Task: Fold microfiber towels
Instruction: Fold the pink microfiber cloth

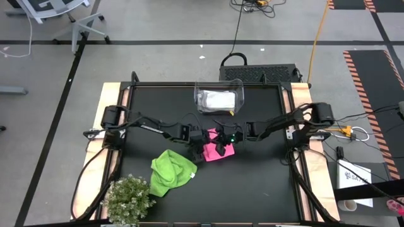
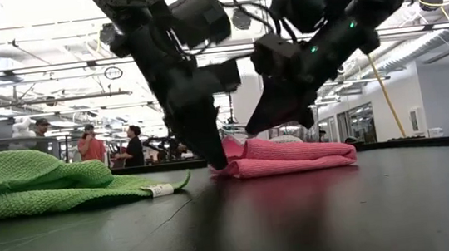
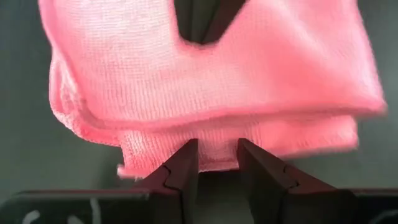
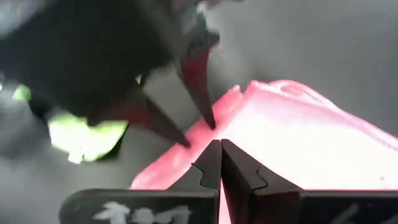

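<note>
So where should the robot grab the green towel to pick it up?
Probably at the loose corner with the small white tag, coming straight down from above. The green towel lies crumpled in a heap, and in the low view that corner lies thin and flat on the table, away from the bulky folds, on the side toward the pink towel. A thin single edge should pinch more easily than the lump.

floor [image 1: 158, 25]: grey, taped lines | office chair [image 1: 60, 16] | ceiling strip lights [image 2: 43, 69]
</note>
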Motion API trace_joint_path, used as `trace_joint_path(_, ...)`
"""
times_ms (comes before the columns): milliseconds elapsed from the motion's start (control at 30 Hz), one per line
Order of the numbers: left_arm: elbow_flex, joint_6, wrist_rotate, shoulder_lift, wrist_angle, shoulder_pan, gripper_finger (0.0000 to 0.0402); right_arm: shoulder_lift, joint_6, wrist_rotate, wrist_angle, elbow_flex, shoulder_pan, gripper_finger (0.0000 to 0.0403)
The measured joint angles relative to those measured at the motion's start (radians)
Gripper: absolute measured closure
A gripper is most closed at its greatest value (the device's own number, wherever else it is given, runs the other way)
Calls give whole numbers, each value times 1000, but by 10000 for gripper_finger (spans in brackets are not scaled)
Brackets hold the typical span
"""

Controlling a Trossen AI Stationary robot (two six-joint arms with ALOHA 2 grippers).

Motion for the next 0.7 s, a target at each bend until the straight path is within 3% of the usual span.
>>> trace_joint_path(200,2,117,101,-138,-46,-1,286,-26,0,7,-38,-12,43,403)
trace_joint_path(333,6,250,85,-189,104,6,286,-17,20,34,-38,-32,70,403)
trace_joint_path(433,6,268,100,-160,205,33,286,-18,42,86,-39,-52,91,403)
trace_joint_path(700,4,279,152,-27,265,72,286,-18,17,191,-29,-63,123,403)
